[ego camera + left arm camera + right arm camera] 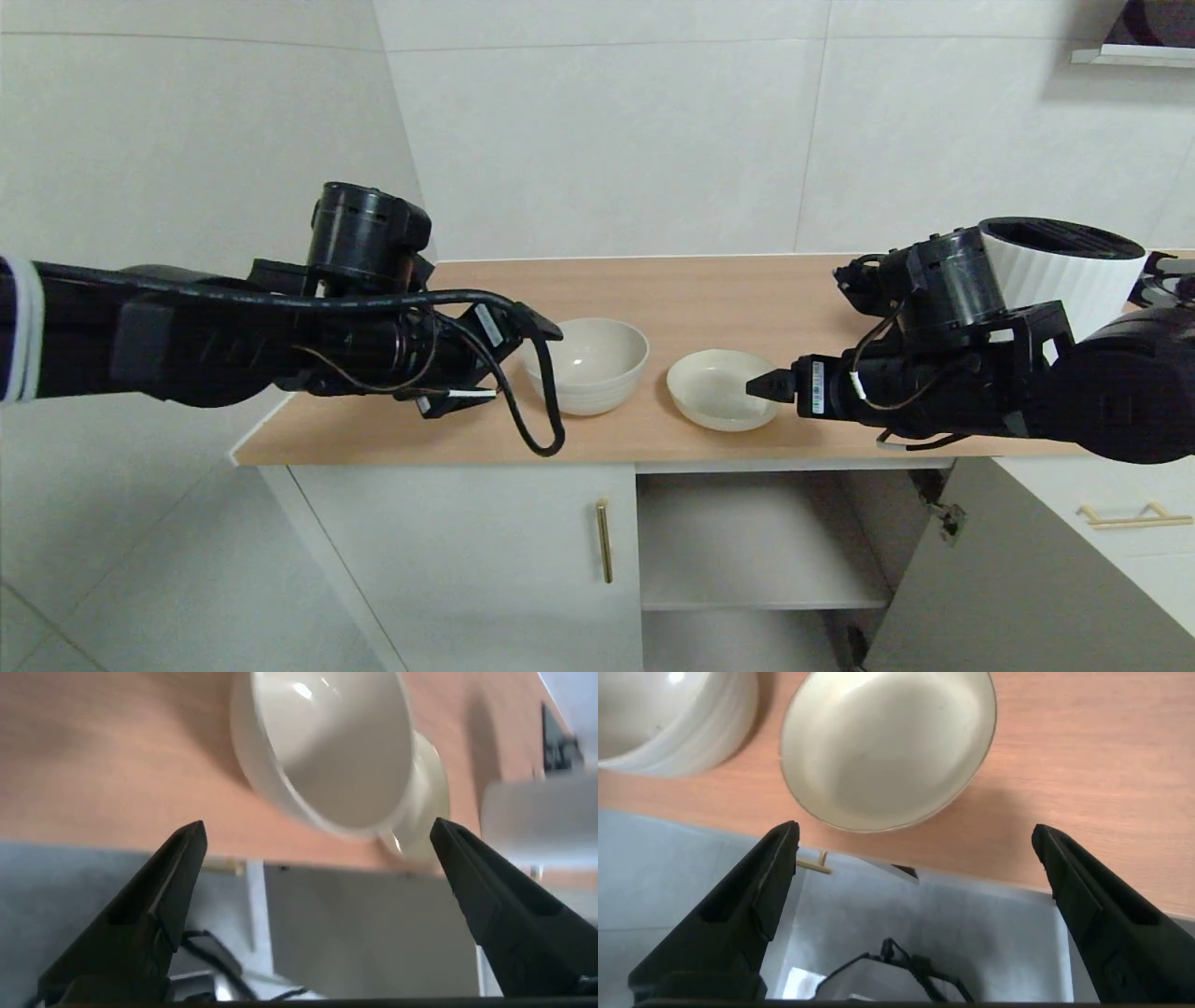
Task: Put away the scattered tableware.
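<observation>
Our left gripper (pixel 316 833) hangs spread wide and empty beside the deep bowl (pixel 585 362). Our right gripper (pixel 915 831) gapes likewise, empty, by the shallow bowl (pixel 719 390). We see both bowls round, glossy cream ceramic, mouths up, side by side near the front edge of the wood-grain table (pixel 709 289), above an open cabinet (pixel 747 541).
</observation>
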